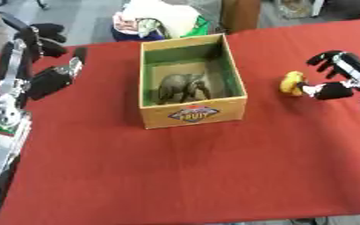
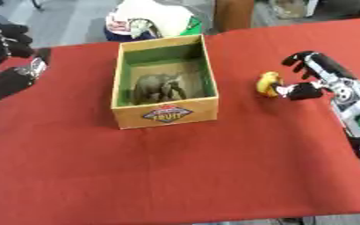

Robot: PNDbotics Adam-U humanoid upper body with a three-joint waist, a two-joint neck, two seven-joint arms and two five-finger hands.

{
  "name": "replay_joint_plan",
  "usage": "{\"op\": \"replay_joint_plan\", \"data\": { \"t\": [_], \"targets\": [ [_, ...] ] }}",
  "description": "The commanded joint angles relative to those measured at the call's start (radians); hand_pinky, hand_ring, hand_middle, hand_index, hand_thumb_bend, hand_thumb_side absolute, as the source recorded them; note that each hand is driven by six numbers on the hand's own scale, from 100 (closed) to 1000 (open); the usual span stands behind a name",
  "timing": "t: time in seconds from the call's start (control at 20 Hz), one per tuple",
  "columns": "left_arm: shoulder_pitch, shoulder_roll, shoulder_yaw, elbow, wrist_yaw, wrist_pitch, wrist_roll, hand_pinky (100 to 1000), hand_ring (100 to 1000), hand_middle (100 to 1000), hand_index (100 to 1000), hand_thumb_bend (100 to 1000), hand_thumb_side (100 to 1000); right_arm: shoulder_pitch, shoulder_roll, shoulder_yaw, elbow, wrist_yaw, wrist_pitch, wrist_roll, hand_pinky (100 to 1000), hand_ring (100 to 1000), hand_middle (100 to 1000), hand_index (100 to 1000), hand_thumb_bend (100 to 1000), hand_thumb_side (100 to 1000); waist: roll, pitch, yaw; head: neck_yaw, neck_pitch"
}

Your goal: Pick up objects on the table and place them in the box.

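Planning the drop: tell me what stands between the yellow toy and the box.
Nothing visible. The yellow toy sits at the right hand, with bare red table between it and the box; only the box's own wall must be cleared.

Grey elephant toy in box, yellow obj at right robot hand thumb.

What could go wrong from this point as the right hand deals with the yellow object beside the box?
The right hand meets the small yellow object only at its side, so it may get pushed along the red cloth or slip out on lifting. The box has tall walls; a low carry could clip the rim. The grey elephant toy already fills much of the floor, so the object might land on it.
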Motion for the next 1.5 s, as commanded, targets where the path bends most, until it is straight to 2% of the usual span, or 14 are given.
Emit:
{"op": "replay_joint_plan", "data": {
  "t": [0.05,0.3,0.55,0.7,0.85,0.95,1.1,1.25,1.35,1.5],
  "targets": [
    [-0.009,0.009,0.002,-0.009,0.006,-0.004,-0.002,655,586,585,746,398,199,-0.027,-0.006,-0.007,0.0,0.018,0.002,0.002,639,738,752,799,329,268,-0.003,-0.012,0.003,-0.004,-0.006],
    [-0.008,0.005,0.001,-0.008,0.006,-0.005,-0.003,655,584,583,746,397,199,-0.03,0.011,-0.005,0.02,0.041,0.001,0.015,635,728,747,799,314,258,-0.003,-0.011,0.007,-0.007,-0.005],
    [-0.008,0.002,0.0,-0.008,0.008,-0.006,-0.003,655,584,583,746,396,199,-0.029,0.025,-0.003,0.039,0.065,-0.005,0.041,631,716,736,793,244,182,-0.002,-0.011,0.01,-0.009,-0.004],
    [-0.007,0.001,-0.001,-0.007,0.008,-0.007,-0.004,655,584,583,746,396,199,-0.027,0.028,-0.002,0.044,0.078,-0.005,0.045,628,708,725,784,184,103,-0.002,-0.01,0.01,-0.009,-0.003],
    [-0.006,-0.001,-0.002,-0.006,0.008,-0.007,-0.005,655,584,582,746,396,200,-0.025,0.029,-0.001,0.046,0.091,-0.01,0.053,625,689,698,767,156,100,-0.002,-0.009,0.01,-0.009,-0.003],
    [-0.005,-0.001,-0.002,-0.004,0.008,-0.007,-0.006,654,583,582,746,396,199,-0.023,0.029,-0.003,0.046,0.098,-0.011,0.053,605,642,635,723,110,100,-0.002,-0.009,0.01,-0.009,-0.003],
    [-0.004,-0.002,-0.002,-0.004,0.009,-0.008,-0.005,654,583,582,746,396,198,-0.023,0.028,-0.007,0.041,0.11,-0.007,0.019,562,558,486,555,100,100,-0.003,-0.009,0.01,-0.008,-0.004],
    [-0.005,-0.002,-0.001,-0.004,0.009,-0.008,-0.004,655,583,582,746,389,198,-0.023,0.025,-0.009,0.028,0.113,-0.009,-0.031,531,514,373,431,100,100,-0.003,-0.009,0.01,-0.008,-0.005],
    [-0.005,0.0,-0.002,-0.004,0.009,-0.008,-0.005,656,583,582,746,385,197,-0.025,0.02,-0.009,0.013,0.107,-0.011,-0.058,517,500,326,384,100,100,-0.004,-0.009,0.01,-0.007,-0.006],
    [-0.004,0.001,-0.001,-0.003,0.009,-0.007,-0.004,657,583,582,746,381,197,-0.032,0.008,-0.009,-0.034,0.082,-0.013,-0.081,509,492,308,375,100,100,-0.005,-0.009,0.008,-0.005,-0.005]
  ]
}}
